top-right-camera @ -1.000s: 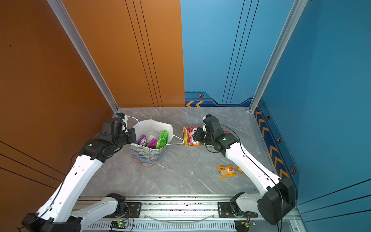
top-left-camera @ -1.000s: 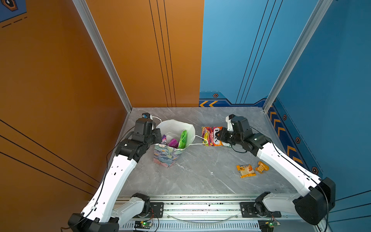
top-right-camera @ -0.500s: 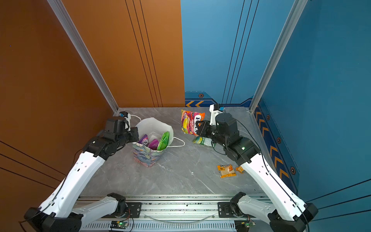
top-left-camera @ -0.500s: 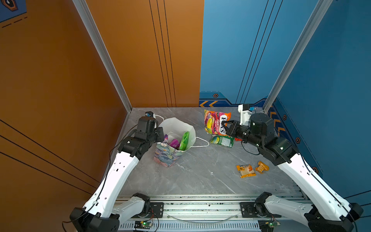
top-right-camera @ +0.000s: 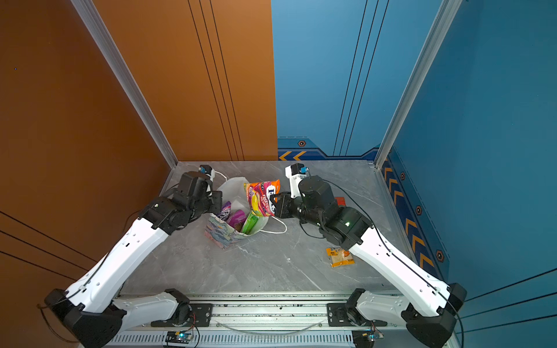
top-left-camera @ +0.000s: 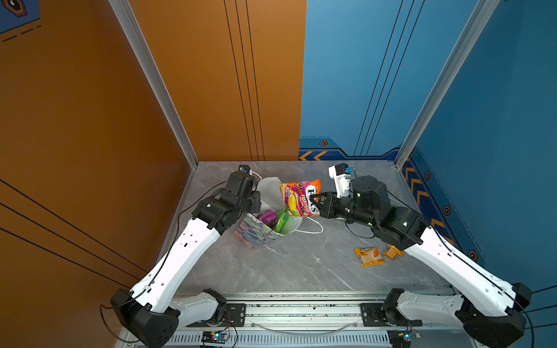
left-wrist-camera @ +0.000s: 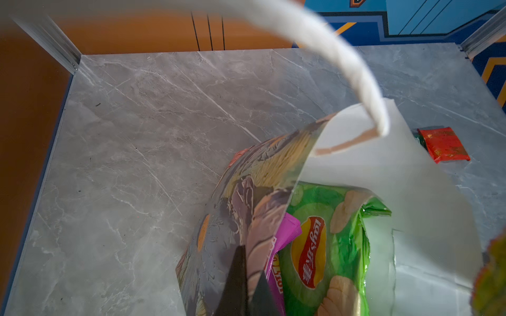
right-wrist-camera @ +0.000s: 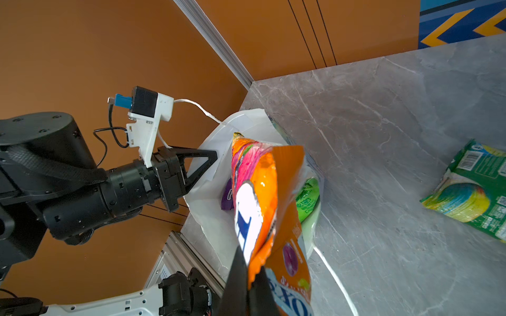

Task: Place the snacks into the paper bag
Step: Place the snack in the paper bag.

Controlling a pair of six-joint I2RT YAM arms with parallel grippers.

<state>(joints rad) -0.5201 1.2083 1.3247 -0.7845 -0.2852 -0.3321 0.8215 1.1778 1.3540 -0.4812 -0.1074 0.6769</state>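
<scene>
Aluminium rail (top-left-camera: 301, 313) across the bottom of both top views carries the bases of two white arms. Beyond it, on the grey marble-look counter (top-left-camera: 286, 271), a small yellow-orange packet (top-left-camera: 368, 256) lies flat at lower right. A smaller orange packet (top-left-camera: 392, 251) sits just beside it, close to the right arm's forearm.

At centre frame the paper bag (top-left-camera: 256, 236) stands with its mouth gaping, floral print outside and white inside. One white cord handle (top-left-camera: 310, 229) trails onto the counter to its right. Inside show a green Lay's packet (left-wrist-camera: 328, 246), a magenta packet (top-left-camera: 266, 216) and a purple packet (top-right-camera: 224, 211).

The left hand (right-wrist-camera: 213, 160), reaching in from centre left, is clamped tight on the bag's left rim, pinching the paper wall. The right hand (top-left-camera: 317, 201), coming from centre right, is closed on the edge of an orange-pink Fruits packet (top-left-camera: 298, 197). That packet hangs upright, off the counter, over the right side of the bag's mouth; whether it touches the rim cannot be told.

Farther back, a green-white packet (right-wrist-camera: 471, 188) lies at the right of the right wrist view. A small red packet (left-wrist-camera: 443, 145) lies at the right of the left wrist view. Both are flat on the counter, apart from the bag. An orange wall (top-left-camera: 211, 75) and a blue wall (top-left-camera: 361, 75) close the scene behind.
</scene>
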